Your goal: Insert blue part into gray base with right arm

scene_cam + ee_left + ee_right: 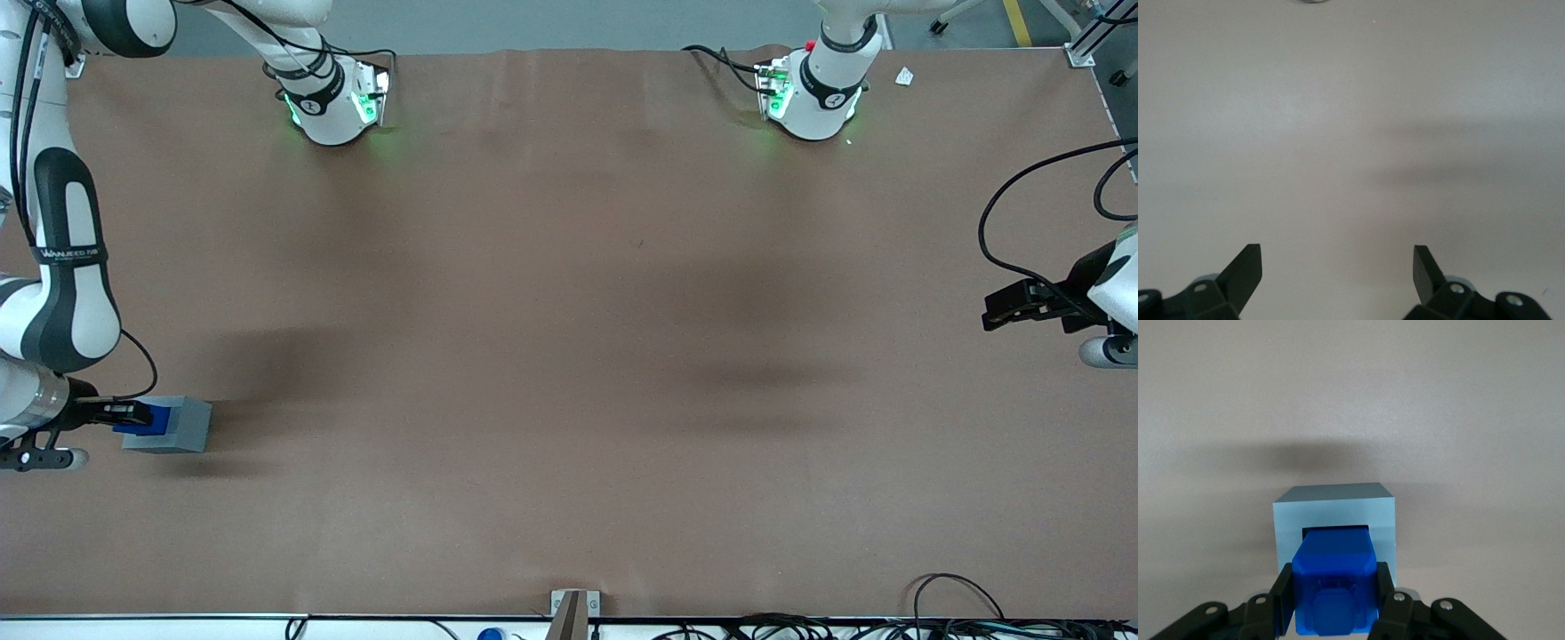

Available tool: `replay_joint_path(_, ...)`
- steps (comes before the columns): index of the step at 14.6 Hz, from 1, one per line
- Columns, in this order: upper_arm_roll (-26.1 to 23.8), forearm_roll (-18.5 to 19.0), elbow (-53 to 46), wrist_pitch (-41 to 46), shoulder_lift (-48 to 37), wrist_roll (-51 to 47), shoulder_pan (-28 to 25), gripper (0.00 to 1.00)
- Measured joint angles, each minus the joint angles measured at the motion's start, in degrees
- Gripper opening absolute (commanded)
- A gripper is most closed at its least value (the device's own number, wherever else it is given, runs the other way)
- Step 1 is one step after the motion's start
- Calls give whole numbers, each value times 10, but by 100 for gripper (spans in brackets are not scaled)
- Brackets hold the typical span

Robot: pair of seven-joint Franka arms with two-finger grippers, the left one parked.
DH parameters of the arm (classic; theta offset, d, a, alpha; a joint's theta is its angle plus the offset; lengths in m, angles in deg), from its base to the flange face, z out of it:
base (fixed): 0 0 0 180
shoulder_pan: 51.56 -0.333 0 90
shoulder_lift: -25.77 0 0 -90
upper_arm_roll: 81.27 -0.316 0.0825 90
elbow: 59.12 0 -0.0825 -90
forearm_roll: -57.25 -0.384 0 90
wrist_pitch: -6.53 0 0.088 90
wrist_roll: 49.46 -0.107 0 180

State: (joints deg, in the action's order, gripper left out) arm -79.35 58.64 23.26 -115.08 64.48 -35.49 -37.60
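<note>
The right arm's black two-finger gripper (1335, 600) is clamped on the small bright blue plastic block (1333, 577), holding it over the light gray square base (1335, 513) at the working arm's end of the brown counter (569, 356). The block's lower end seems just at the dark socket, so insertion looks underway. Next, probably the gripper opens and lets go of the block.
</note>
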Motion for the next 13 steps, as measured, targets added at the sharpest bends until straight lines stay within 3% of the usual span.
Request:
replay_joint_path(2,0,-2,0,0,0,0,0,34)
replay_joint_path(3,0,-2,0,0,0,0,0,71)
replay_joint_path(5,0,-3,0,0,0,0,0,78)
replay_joint_path(8,-1,-6,0,0,0,0,0,100)
replay_joint_path(13,-1,-30,-2,14,-3,0,0,100)
